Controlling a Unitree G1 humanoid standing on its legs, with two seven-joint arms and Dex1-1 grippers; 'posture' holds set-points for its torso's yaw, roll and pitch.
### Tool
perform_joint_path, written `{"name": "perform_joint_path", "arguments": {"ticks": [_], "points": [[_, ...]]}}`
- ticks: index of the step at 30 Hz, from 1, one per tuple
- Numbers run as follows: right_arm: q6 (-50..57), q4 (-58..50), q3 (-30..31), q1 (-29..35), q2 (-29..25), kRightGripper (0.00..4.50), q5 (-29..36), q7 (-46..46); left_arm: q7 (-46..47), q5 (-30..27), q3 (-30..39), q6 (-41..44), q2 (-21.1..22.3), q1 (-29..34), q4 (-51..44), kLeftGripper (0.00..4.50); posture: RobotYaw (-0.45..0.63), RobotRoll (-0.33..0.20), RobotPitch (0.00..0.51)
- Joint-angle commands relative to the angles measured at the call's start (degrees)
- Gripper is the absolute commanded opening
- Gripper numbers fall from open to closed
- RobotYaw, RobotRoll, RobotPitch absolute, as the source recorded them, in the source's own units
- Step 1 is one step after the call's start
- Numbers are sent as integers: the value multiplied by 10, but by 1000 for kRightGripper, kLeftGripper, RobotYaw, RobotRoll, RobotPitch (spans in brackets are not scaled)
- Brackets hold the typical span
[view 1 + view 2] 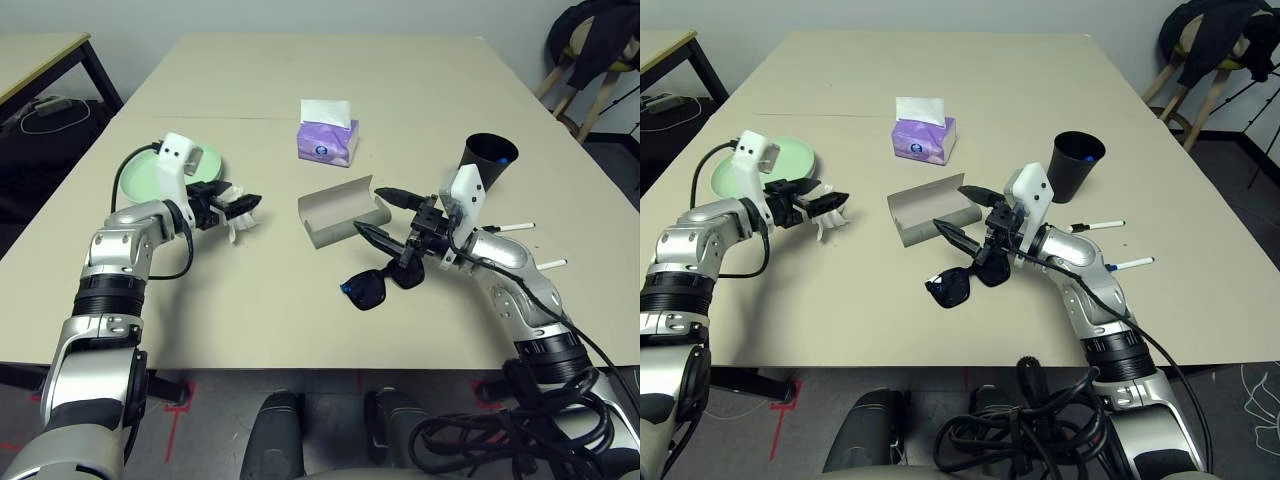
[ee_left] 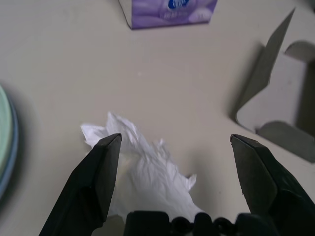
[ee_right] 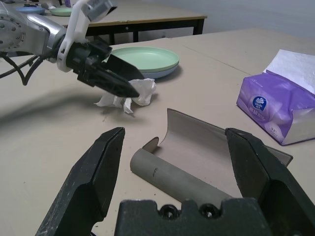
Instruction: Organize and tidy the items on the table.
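Left gripper (image 2: 172, 172) spread wide, fingers straddling the crumpled tissue (image 2: 142, 167) on the table (image 1: 250, 320), not clamped on it. Stacked plates, mint-green plate (image 3: 142, 58) over the light blue plate (image 3: 160, 73), sit just left of the tissue. Right gripper (image 3: 172, 162) also wide apart, holding nothing, level above the open grey glasses case (image 1: 340, 212). Black sunglasses (image 1: 385, 283) lie just near of the case, under the right wrist. Purple tissue box (image 1: 327, 138) farther back, round logo on its side, text unreadable. Black cup (image 1: 1076, 165) at right.
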Motion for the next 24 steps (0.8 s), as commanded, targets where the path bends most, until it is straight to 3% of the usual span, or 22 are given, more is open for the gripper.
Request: {"name": "perform_joint_path", "arguments": {"ticks": [1,10,17,24], "points": [[5,-11,-1,-2,-3,4500,-2,-4,-8,24,-18,5,7,7,15,3562,119,0,85],[8,-22,-1,1,-1,4500,2,-8,11,43,-13,1,8,6,32,30,118,0,84],[6,-20,1,0,3,4500,4,-8,34,26,20,-4,1,-25,18,9,127,0,82],[5,-15,1,-4,5,4500,3,-6,79,18,67,-21,-5,-108,78,9,130,0,85]]}}
